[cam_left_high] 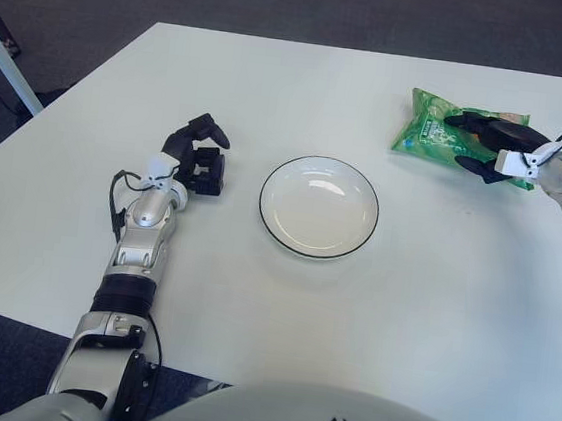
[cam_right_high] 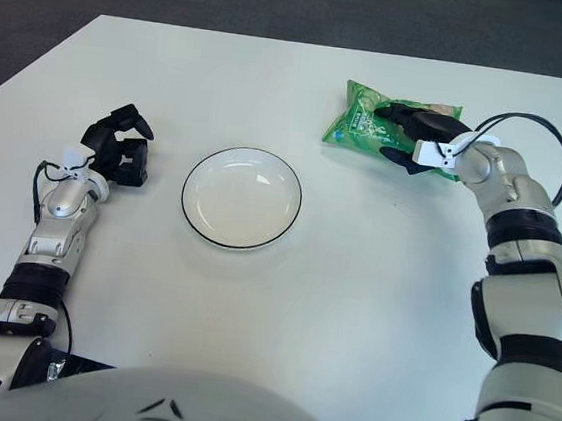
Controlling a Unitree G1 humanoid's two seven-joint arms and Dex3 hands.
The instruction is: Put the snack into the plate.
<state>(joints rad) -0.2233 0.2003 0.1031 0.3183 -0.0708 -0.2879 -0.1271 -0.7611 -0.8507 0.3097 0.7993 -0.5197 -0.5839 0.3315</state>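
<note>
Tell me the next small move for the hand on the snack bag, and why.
Probably lift the open hand off the green snack bag and draw it back, as the bag is not gripped. The right hand is open over the bag, the plate holds nothing, and bare table lies between them. The left hand shows idle to the left of the plate.

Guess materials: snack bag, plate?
Snack bag, under the right robot hand: likely thin glossy plastic film, judging by its crinkles and sheen. Plate: probably glazed ceramic, maybe melamine; smooth white with highlights and a dark rim line.
</note>
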